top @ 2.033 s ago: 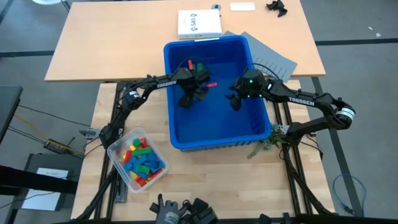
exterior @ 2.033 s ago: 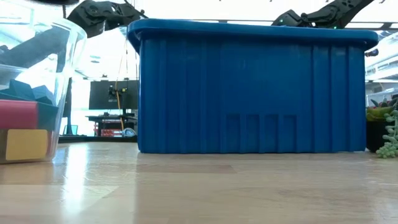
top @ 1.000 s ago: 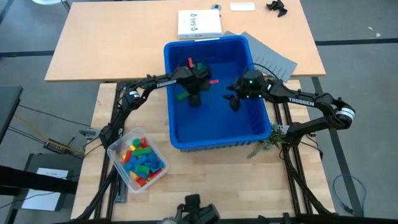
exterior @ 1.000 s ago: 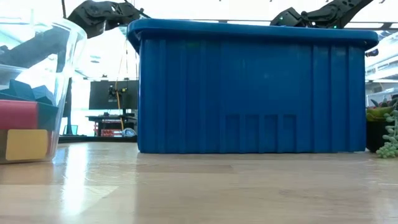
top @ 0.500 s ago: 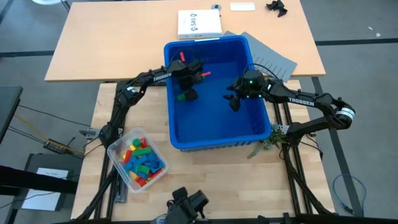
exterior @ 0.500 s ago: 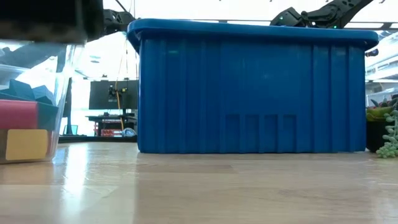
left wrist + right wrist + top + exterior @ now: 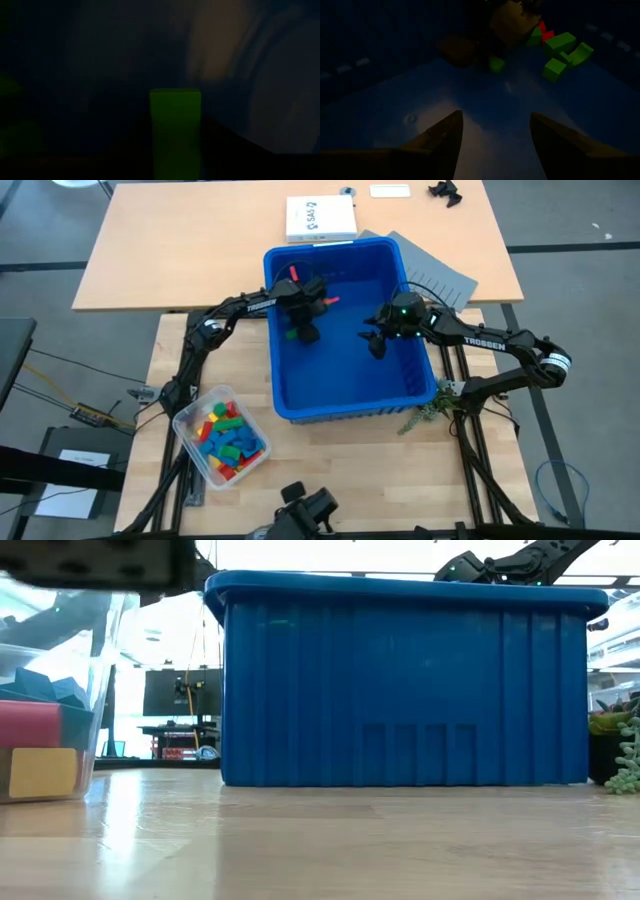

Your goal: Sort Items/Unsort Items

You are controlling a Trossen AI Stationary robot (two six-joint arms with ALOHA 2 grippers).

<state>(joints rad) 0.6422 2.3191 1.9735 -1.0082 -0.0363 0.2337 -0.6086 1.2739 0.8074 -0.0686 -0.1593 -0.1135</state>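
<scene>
My left gripper [image 7: 303, 327] is down inside the blue bin [image 7: 350, 398], near its far left corner, shut on a green block [image 7: 175, 120]. The right wrist view shows that block [image 7: 496, 64] under the left gripper's fingers. More green blocks [image 7: 560, 45] and a red one [image 7: 543, 26] lie on the bin floor beyond it. My right gripper [image 7: 495, 145] hovers open over the bin's right side [image 7: 378, 345], with nothing between its fingers. My left gripper has the green block's two sides [image 7: 160, 150] between its two fingers. The fingers come from above and point steeply down. The wrist view is dark, so the pads do not show. Whether the block is off the bin floor, I cannot tell.
A clear tub [image 7: 220, 435] with several red, yellow, green and blue blocks stands at the near left, beside the bin. A white box [image 7: 320, 218] and grey sheets [image 7: 440, 275] lie behind the bin. A small plant [image 7: 425, 412] and a dark thing [image 7: 305, 508] are near the front.
My left gripper has gone toward the bin's far left corner, sunk a little and rolled about its own axis. It now stands over the green block that lay beside it. The dark thing at the near edge has shifted.
</scene>
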